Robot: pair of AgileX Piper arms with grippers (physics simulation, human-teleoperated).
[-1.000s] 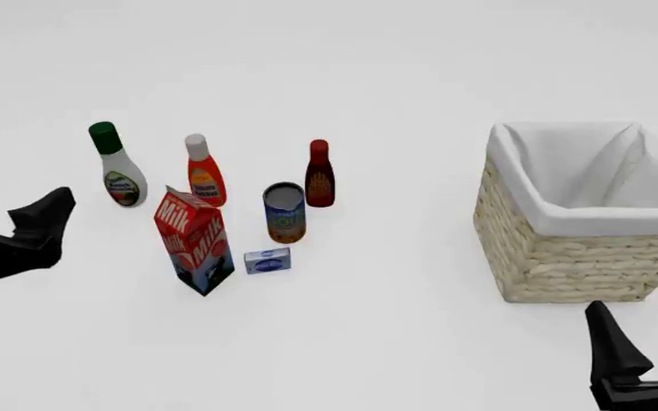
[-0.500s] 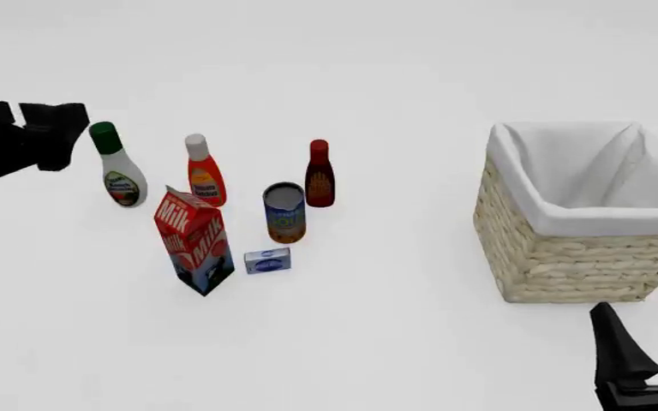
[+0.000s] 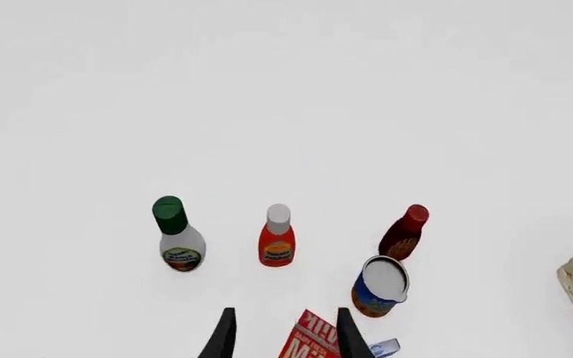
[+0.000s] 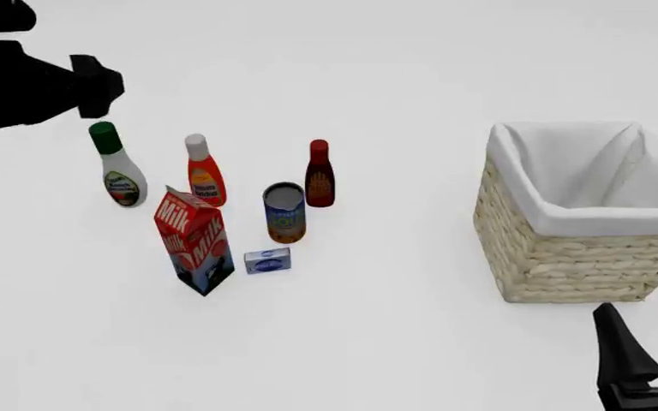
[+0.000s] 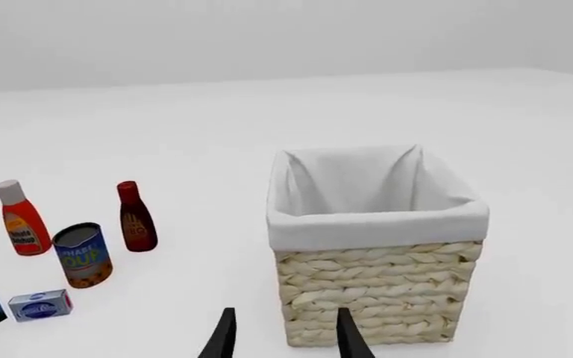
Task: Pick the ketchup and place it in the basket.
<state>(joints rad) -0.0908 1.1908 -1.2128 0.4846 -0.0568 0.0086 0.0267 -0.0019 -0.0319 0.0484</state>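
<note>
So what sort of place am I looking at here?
Probably a simulated test tabletop, not a real room: a featureless white table, groceries like the red milk carton standing by a straw-coloured wicker basket, and a black gripper.

Ketchup (image 4: 205, 181): red-orange, white cap, yellow label. Basket (image 4: 569, 257): straw-coloured weave, white lining. Milk carton (image 4: 195, 241): red, white lettering. Small box (image 4: 267, 261): blue-white. Grippers black.
</note>
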